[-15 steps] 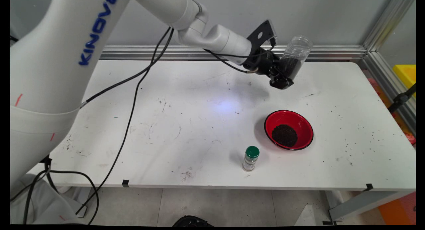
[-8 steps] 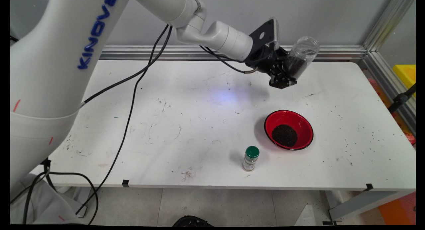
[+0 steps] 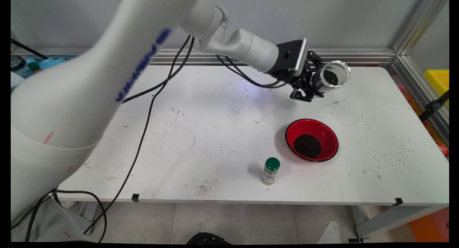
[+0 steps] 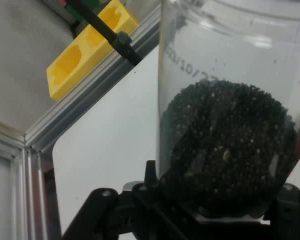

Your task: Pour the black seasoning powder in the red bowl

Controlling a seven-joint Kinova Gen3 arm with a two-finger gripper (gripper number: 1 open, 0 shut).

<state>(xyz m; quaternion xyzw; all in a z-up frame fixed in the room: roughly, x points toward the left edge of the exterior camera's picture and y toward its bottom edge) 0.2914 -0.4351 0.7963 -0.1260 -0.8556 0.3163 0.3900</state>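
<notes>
Clear plastic jar (image 3: 331, 77) of dark granules, clamped in my black two-finger gripper (image 3: 309, 86) above the white table's (image 3: 200, 133) far right, has tipped from near-upright until its mouth faces the camera. Below stand a green-capped shaker bottle (image 3: 271, 170) and a red bowl (image 3: 312, 139) of granules. Both views show a yellow block (image 4: 87, 47) beyond the rail.

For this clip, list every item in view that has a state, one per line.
end effector: shut on the clear jar, raised above the table's far side.
clear jar: held tilted, open mouth facing the camera, part full of dark granules.
red bowl: upright on the table, holding a pile of dark granules.
green-capped bottle: upright, cap on, beside the bowl.
table: scattered dark specks at right.
</notes>
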